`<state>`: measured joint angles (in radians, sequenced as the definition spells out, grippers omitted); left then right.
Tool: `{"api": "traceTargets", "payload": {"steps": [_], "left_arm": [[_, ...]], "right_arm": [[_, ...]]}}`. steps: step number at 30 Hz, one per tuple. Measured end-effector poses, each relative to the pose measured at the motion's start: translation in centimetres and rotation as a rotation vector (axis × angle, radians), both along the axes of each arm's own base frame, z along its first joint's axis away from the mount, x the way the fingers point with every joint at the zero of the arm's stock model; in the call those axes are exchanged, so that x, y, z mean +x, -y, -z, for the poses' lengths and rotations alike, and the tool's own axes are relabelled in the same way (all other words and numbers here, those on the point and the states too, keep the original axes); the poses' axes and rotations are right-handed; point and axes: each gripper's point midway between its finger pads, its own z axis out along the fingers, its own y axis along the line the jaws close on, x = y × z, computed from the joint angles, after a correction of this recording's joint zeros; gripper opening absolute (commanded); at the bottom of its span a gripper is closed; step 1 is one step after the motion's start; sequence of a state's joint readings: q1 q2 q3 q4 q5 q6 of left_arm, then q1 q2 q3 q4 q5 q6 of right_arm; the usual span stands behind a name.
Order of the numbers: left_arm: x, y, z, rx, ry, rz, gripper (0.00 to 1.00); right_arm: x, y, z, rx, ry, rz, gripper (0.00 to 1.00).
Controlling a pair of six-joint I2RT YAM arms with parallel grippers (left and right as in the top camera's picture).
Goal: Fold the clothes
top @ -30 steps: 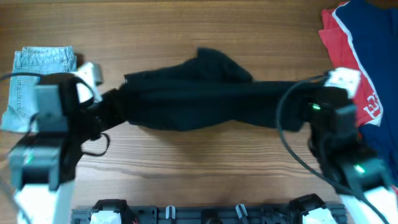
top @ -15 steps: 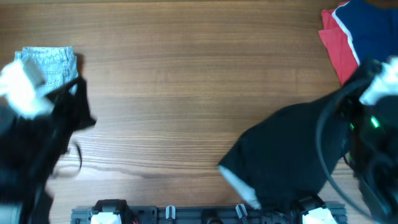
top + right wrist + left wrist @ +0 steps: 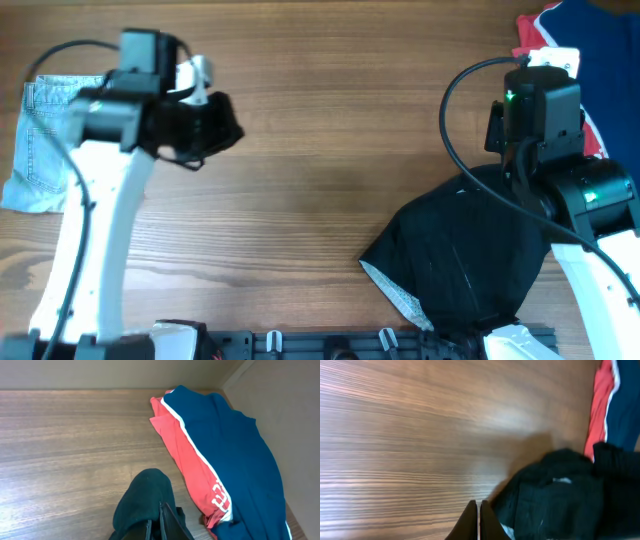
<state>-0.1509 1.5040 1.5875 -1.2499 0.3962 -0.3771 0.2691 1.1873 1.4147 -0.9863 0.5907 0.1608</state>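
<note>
No words or numbers can be read. White print (image 3: pixel 218 496) is seen on the red panel of the red-and-blue garment (image 3: pixel 235 455), far right, but not legibly. A pale label (image 3: pixel 398 295) on the black garment (image 3: pixel 465 260) is equally unreadable.

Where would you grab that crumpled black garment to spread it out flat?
Probably the loose corner with the pale inner lining, at the lower left edge of the black garment. It lies flat on the table and juts clear of the heap, so the left gripper could come in from the bare-wood side, away from the right arm.
</note>
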Motion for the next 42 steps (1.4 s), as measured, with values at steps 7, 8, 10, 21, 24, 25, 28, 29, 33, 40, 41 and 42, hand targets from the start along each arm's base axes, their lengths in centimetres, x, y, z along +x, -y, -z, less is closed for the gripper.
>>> {"api": "traceTargets", "payload": {"steps": [7,8,10,21,24,25,28,29,33,40,41,42], "left_arm": [[-0.4,8.1,2.1,-0.055,-0.014,0.251,0.56],[-0.8,9.3,2.6,-0.056,-0.015,0.300,0.57],[-1.5,11.2,3.8,-0.044,-0.013,0.409,0.61],[-4.7,20.2,9.5,0.017,0.130,0.960,0.69],[-5.6,22.3,10.4,0.022,0.187,1.073,0.71],[-6.6,23.2,11.0,0.024,0.186,1.123,0.71],[-8.1,24.5,11.9,0.032,0.215,1.229,0.72],[-8.5,25.0,12.3,0.033,0.223,1.259,0.71],[-8.8,27.0,14.7,0.032,0.254,1.325,0.71],[-7.3,28.8,16.4,0.028,0.320,1.331,0.74],[-7.2,28.9,16.6,0.027,0.322,1.330,0.74],[-7.2,29.0,16.9,0.027,0.322,1.330,0.73]], "right_arm": [[0.0,0.0,0.0,0.002,0.001,0.002,0.04],[0.0,0.0,0.0,0.002,0.000,0.002,0.04],[-0.1,0.0,0.1,0.009,0.000,0.009,0.04],[-0.5,0.6,0.3,0.048,0.016,0.081,0.04],[-0.6,0.7,0.2,0.047,0.020,0.090,0.04],[-0.6,0.7,0.2,0.046,0.021,0.092,0.04],[-0.6,0.7,0.2,0.046,0.021,0.092,0.04],[-0.6,0.7,0.2,0.046,0.021,0.092,0.04],[-0.7,0.8,0.3,0.046,0.015,0.094,0.04],[-0.8,0.8,0.4,0.044,0.010,0.095,0.04],[-0.8,0.8,0.4,0.044,0.009,0.095,0.04],[-0.8,0.8,0.4,0.044,0.009,0.095,0.04]]}}
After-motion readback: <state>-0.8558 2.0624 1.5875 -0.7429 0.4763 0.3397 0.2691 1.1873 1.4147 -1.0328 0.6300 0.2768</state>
